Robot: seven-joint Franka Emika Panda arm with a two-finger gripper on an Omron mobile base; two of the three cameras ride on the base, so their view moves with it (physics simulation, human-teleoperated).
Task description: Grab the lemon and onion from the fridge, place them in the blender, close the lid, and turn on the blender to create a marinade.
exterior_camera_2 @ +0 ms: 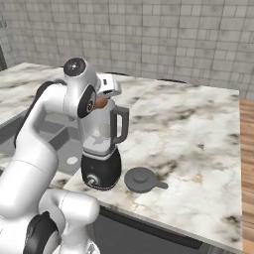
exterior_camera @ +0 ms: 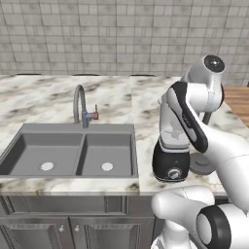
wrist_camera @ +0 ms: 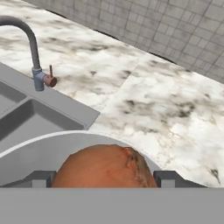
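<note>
The orange-brown onion fills the gap between my gripper's two dark fingertips, which press on it from both sides. It hangs right over the open rim of the blender's clear jar. In the right base view the onion shows under my hand at the top of the blender, which stands on its black base near the counter's front edge. The dark grey lid lies flat on the counter just right of the base. In the left base view my arm covers part of the blender's jar. The lemon and the fridge are out of view.
A grey double sink with a curved faucet sits left of the blender. Marble counter stretches to the right and back to the tiled wall. A wooden surface borders the counter at the far right.
</note>
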